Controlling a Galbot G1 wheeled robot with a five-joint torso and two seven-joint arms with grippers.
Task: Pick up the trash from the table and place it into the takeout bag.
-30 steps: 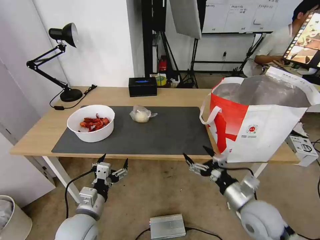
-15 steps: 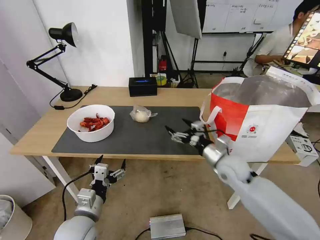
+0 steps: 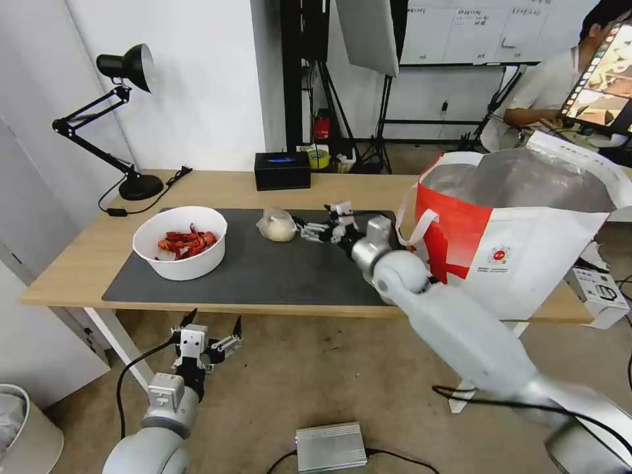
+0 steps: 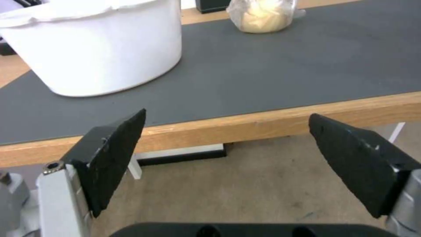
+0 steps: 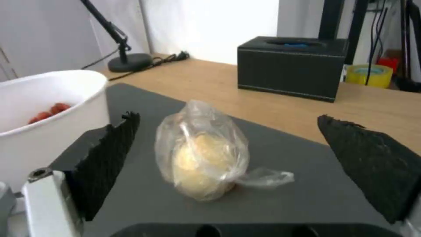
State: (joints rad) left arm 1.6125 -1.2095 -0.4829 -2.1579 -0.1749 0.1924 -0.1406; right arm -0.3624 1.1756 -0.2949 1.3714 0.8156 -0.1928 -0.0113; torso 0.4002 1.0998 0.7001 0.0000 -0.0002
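In the head view, the right gripper reaches over the dark grey mat on the long light-wood counter, fingers spread, just right of the clear plastic bag with a whitish lump. The white round bowl of red crayfish shells sits far left; the large white-and-red takeout bag stands right. The left gripper hangs open below the counter's near edge. The left wrist view shows bowl and bag beyond. In the right wrist view the bag lies untouched between the open jaws.

White walls, a beige floor, and what may be a whiteboard far beyond the right gripper.
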